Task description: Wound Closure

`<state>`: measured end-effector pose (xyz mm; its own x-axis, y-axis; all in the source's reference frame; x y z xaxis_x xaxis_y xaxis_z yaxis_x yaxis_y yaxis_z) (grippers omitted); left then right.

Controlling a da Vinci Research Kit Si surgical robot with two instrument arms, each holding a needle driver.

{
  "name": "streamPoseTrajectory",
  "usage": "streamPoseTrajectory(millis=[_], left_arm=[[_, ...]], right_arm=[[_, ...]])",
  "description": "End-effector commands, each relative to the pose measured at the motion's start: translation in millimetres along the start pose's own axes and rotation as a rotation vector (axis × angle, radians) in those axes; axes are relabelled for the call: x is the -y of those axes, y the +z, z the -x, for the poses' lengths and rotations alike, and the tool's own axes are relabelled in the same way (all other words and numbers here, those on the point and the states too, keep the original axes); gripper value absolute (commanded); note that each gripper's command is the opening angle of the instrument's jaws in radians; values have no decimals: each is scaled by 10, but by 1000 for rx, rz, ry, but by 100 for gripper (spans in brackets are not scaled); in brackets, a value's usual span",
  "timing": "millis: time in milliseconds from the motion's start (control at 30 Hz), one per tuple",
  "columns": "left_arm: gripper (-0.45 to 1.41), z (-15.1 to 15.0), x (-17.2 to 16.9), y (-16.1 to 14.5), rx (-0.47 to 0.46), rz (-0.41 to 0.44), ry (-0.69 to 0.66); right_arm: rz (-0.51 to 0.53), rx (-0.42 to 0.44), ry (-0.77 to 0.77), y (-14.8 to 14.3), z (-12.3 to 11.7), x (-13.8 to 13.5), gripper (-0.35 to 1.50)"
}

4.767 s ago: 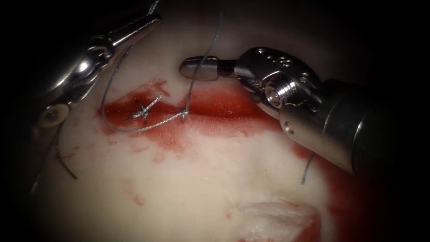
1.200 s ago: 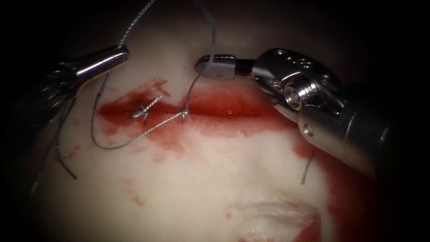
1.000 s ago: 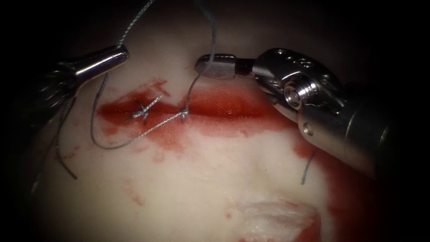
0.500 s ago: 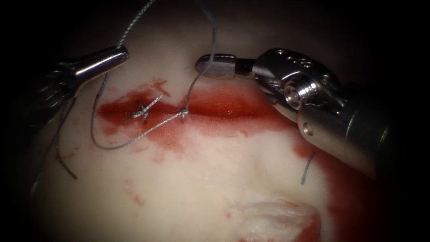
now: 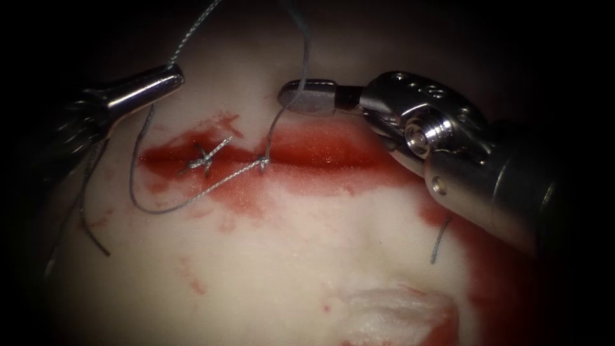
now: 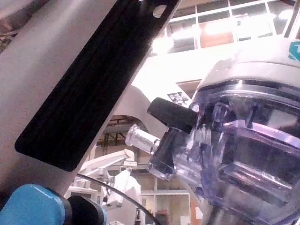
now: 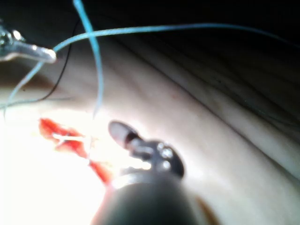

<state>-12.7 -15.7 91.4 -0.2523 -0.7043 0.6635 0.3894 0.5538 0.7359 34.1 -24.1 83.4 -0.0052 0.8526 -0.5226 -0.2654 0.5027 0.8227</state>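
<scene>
On the tissue (image 5: 288,256), one cut (image 5: 307,154) wet with red fluid (image 5: 320,150) carries two knots; one thread (image 5: 192,200) loops left of it. Left tool (image 5: 170,80): jaws closed on thread. Right tool (image 5: 307,96): jaws closed, beside the rising strand, grip uncertain. Two loose thread ends (image 5: 439,243) lie apart.

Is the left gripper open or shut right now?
Shut on the thread: the left gripper shows one closed tip, with thread running out above and below it.

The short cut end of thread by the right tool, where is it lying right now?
In the endoscope view, the cut end of thread lies loose on the tissue, below the right tool and below the right end of the cut.
</scene>
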Motion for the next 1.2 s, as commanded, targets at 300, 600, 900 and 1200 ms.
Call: streamPoseTrajectory(millis=[300, 600, 900, 1200], left_arm=[[-45, 9, -2, 10, 6, -2, 4], [-45, 10, -1, 10, 6, -2, 4], [-45, 10, 0, 10, 2, -16, -21], [-45, 9, 9, 8, -12, -51, -98]], right_arm=[[1, -2, 6, 11, -7, -3, -35], [3, 0, 4, 12, -6, -3, -35], [-12, 25, 14, 11, -2, 2, -35], [125, 344, 107, -27, -10, 38, -35]])
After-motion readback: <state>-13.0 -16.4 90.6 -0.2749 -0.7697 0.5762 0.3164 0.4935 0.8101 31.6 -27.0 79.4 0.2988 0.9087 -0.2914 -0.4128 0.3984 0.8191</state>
